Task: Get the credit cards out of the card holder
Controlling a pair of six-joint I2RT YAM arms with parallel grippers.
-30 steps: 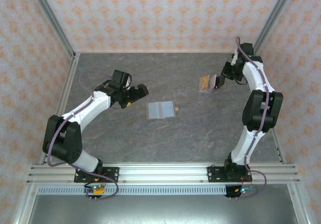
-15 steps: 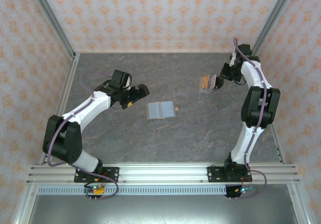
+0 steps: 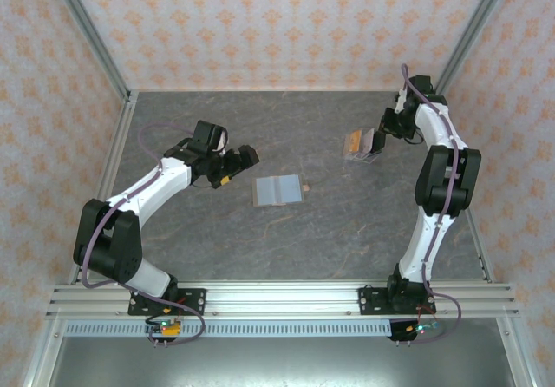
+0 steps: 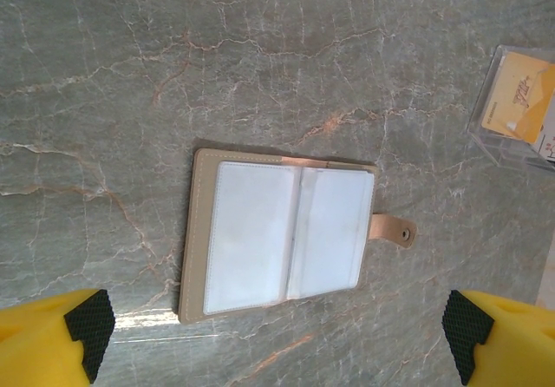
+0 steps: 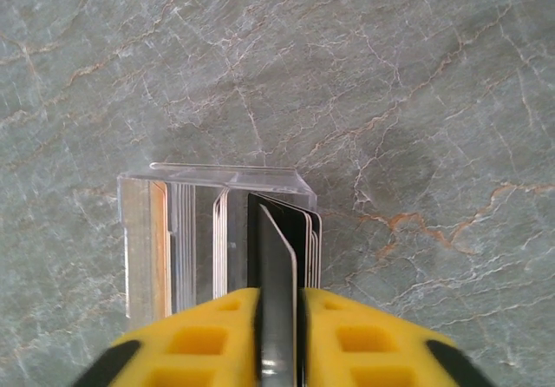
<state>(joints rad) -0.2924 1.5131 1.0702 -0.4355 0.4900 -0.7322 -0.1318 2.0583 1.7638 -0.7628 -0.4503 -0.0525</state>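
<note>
Locate the card holder [image 3: 278, 190] at the centre of the top view. It lies open and flat on the tabletop [image 3: 217, 239], pale inner panels facing up, and its tan tab [image 4: 393, 229] projects from the right edge. The left gripper [image 3: 237, 167] hovers just left of the holder with its jaws wide and empty. At the upper right, note the right gripper [image 5: 279, 305]: its jaws are narrow, opening to release a dark card [image 5: 277, 248] edge-on above a clear box [image 5: 217, 179] of cards.
</note>
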